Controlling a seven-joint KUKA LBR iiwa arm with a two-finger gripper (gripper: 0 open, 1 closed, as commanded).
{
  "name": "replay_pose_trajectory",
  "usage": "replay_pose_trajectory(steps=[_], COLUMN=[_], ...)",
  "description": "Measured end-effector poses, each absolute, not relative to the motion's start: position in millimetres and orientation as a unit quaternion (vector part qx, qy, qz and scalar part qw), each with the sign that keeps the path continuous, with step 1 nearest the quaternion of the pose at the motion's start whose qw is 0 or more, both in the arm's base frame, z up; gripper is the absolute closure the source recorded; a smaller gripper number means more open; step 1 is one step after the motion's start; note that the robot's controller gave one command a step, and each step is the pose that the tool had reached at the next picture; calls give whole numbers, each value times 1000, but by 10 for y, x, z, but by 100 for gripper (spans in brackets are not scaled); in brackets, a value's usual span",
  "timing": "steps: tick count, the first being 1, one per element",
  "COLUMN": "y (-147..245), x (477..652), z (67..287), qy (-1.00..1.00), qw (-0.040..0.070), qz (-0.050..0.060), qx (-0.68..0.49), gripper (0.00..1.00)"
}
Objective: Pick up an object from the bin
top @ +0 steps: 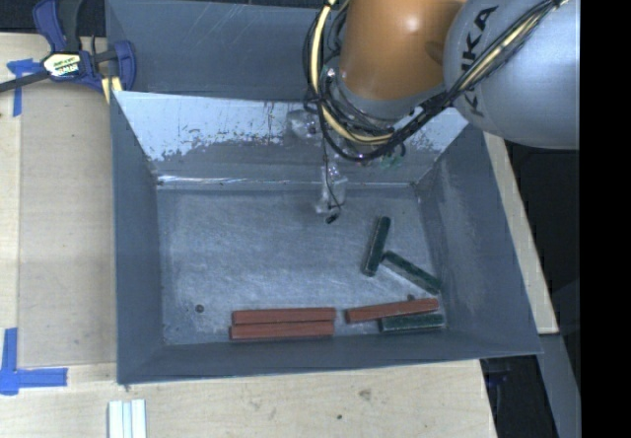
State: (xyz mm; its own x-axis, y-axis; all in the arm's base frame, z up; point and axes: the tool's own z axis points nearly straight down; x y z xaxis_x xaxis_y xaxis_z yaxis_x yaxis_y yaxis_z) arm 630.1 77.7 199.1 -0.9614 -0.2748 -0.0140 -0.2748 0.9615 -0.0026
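Near the back wall of the grey bin, about the middle of its width, the gripper hangs down from the arm's orange cover over a bare part of the floor. How far the claw is open I cannot tell, because it looks like one thin dark shape from this side; it seems to carry nothing. The things to pick all lie along the front and in the right part of the bin, apart from the gripper. The nearest one is a short dark green bar, lying tilted to the right of the gripper and toward the front. A second green bar meets its lower end at an angle. Along the front wall lie two long brown bars side by side, then a shorter brown bar with a third green bar just beside it. In my judgement the task is at its beginning: no thing is chosen or grasped, and everything rests on the floor. What is left is to go over one bar, come down, close on it and lift it.
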Motion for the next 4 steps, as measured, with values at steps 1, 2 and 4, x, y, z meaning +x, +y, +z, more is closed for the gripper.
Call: replay_pose_trajectory(steps=[1, 2, 4], y=[-70, -23, -633], x=[5891, 5911, 5790], z=[1424, 1451, 1361], qy=[986, 986, 1000], qw=[-2, 2, 1], qz=[-1, 0, 0], qx=[-165, -166, -27], gripper=[0, 100, 0])
